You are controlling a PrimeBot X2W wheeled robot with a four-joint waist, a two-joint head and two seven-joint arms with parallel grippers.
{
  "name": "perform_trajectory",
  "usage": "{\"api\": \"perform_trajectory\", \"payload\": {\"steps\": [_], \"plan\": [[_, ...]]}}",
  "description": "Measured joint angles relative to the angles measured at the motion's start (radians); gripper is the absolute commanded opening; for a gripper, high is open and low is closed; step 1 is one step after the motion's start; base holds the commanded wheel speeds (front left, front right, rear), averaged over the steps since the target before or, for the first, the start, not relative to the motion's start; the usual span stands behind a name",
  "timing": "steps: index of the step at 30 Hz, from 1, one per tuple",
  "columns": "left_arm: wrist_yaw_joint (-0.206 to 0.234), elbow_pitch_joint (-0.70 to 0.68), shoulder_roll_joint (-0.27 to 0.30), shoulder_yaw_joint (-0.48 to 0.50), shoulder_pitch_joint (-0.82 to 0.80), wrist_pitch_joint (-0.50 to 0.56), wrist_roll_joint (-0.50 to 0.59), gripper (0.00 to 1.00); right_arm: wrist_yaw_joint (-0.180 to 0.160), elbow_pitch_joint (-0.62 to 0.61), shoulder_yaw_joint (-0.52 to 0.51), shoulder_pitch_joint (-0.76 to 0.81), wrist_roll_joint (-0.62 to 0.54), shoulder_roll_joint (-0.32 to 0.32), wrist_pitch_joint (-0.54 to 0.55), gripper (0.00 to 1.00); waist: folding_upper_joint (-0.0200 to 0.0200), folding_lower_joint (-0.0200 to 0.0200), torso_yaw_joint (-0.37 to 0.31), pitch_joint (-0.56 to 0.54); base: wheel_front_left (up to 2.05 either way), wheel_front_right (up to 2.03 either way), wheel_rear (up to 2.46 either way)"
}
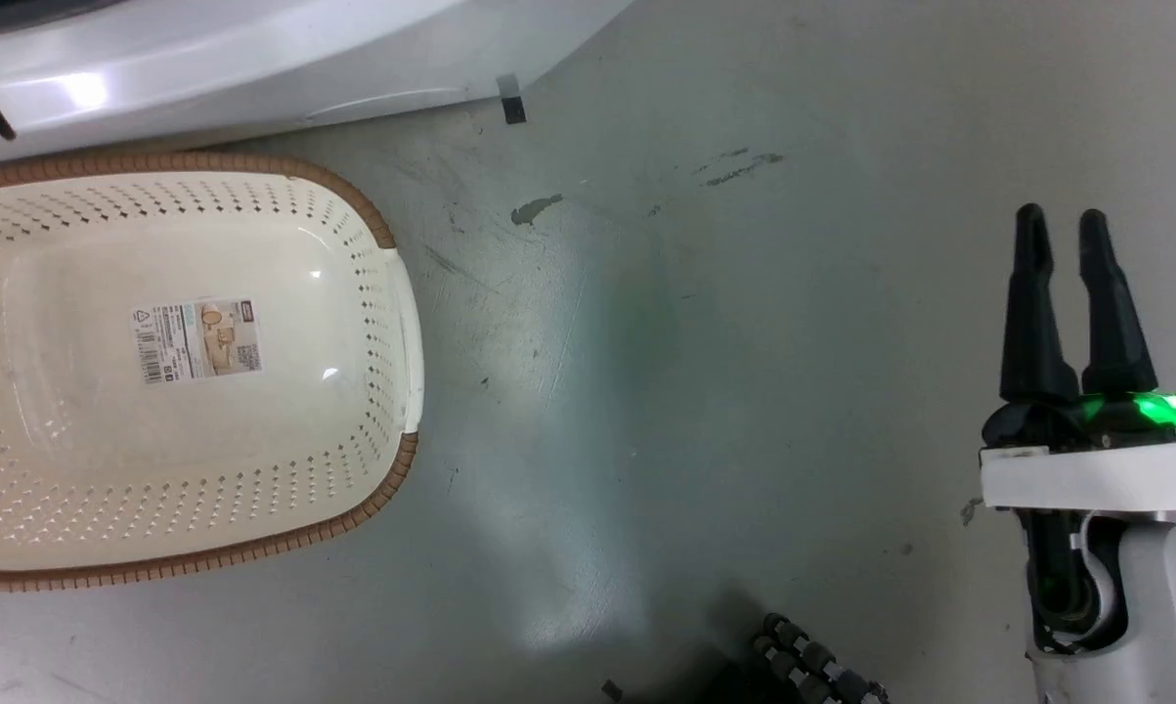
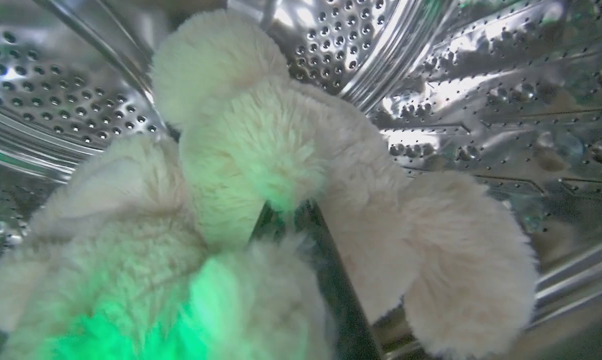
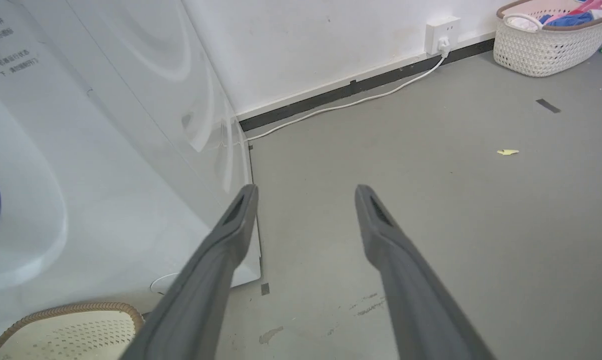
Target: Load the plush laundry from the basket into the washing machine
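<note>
Left wrist view: plush laundry [image 2: 280, 150] in washing machine drum [image 2: 481, 75], left gripper [image 2: 293, 212] buried, nearly shut; right gripper [image 3: 306, 192] spread over open floor [image 3: 456, 210].

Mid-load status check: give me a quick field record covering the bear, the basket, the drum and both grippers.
plush laundry: inside the drum, perforated steel around it
basket: on the floor beside the washing machine, holding nothing but its paper label
left gripper: in the drum, fingers buried in fur; jaws nearly shut
right gripper: open, holding nothing, above bare floor
load step: bear is out of the basket and in the machine
</note>
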Motion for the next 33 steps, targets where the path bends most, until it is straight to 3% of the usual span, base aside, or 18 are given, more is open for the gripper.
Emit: {"api": "perform_trajectory", "payload": {"steps": [3,4,5,12,21,27,33], "plan": [[-0.007,0.047,-0.019,0.001,-0.011,-0.007,-0.016,0.02,0.000,0.000,0.008,0.000,0.000,0.000,0.000,1.00,-0.0001,0.0000,0.004,0.000,0.00,0.00,0.00],[-0.007,0.061,-0.023,0.000,-0.015,-0.013,-0.018,0.45,0.000,0.000,0.008,0.000,0.000,0.000,0.000,1.00,0.0000,0.0000,0.005,-0.001,0.00,0.00,0.00],[-0.005,0.074,-0.027,0.000,-0.019,-0.014,-0.020,1.00,0.000,0.000,0.006,-0.001,-0.001,0.000,0.000,1.00,0.0000,0.0000,0.007,-0.003,0.00,0.00,0.00],[0.006,0.150,-0.058,0.002,-0.003,-0.119,-0.050,1.00,0.000,0.000,-0.029,-0.004,-0.035,0.000,0.000,1.00,0.0000,0.0000,0.031,-0.053,0.00,0.00,0.00],[-0.005,0.187,-0.142,0.030,0.211,-0.304,-0.144,1.00,0.000,0.006,-0.057,0.056,-0.128,0.000,0.000,1.00,0.0000,-0.0003,0.086,-0.229,0.00,0.00,0.00],[-0.017,0.100,-0.196,0.026,0.427,-0.321,-0.179,1.00,0.000,0.025,-0.076,0.138,-0.187,0.000,0.000,1.00,0.0000,-0.0004,0.146,-0.377,0.00,0.00,0.00],[-0.015,-0.106,-0.217,0.046,0.721,-0.322,-0.216,1.00,0.000,0.030,-0.083,0.229,-0.229,0.000,0.000,1.00,0.0000,-0.0005,0.211,-0.531,0.00,0.00,0.00]]}}
